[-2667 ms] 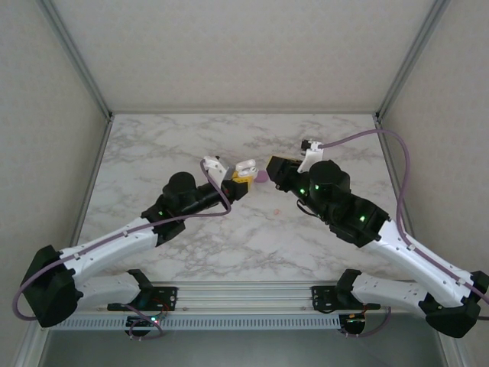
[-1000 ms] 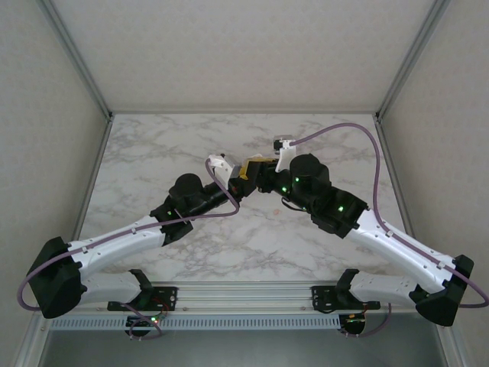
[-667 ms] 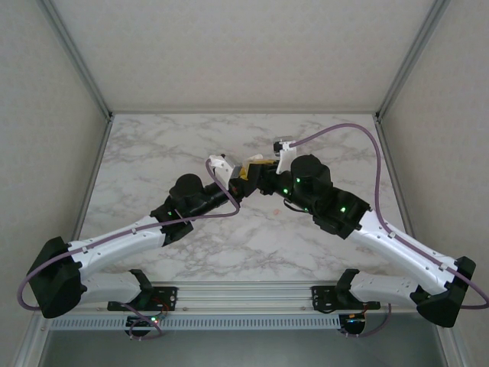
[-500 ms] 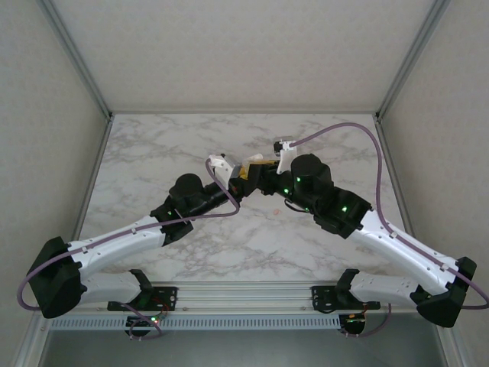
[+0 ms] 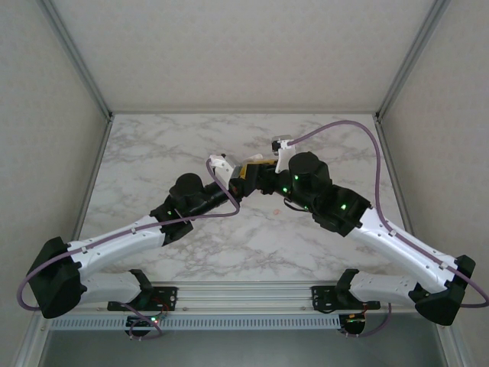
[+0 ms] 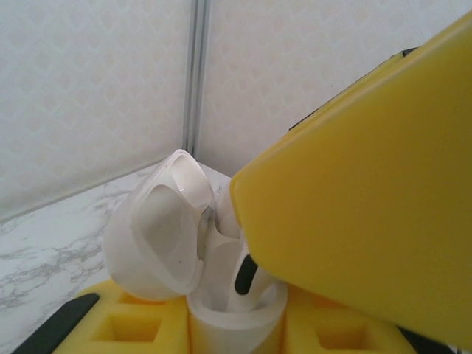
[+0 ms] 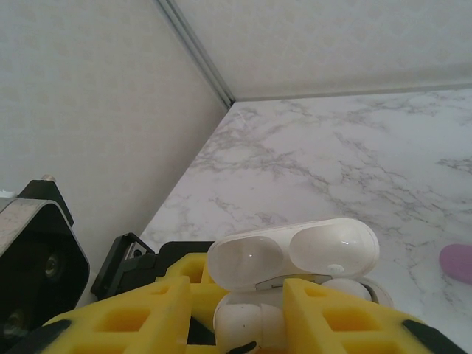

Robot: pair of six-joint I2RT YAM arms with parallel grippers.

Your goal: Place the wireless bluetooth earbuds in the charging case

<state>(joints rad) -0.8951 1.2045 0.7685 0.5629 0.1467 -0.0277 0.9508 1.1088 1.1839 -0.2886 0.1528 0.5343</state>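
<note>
left gripper (image 5: pixel 241 177) clenched on open case (image 6: pixel 228 313). white earbud (image 7: pixel 247 323) in case mouth, between right gripper (image 7: pixel 240 318) fingers; gripped or let go, cannot tell. risk: finger snags unseated bud on pull-back, or bumps lid (image 7: pixel 295 254).

No legible text, label, brand, number or sign was noted in any view.
- Charging case (image 7: pixel 295 254): plain white shell, lid and body both checked, no print readable.
- Yellow finger pads (image 7: pixel 140 313): blank.
- Arms (image 5: pixel 114 245): anything printed there was too small to read from above.
</note>
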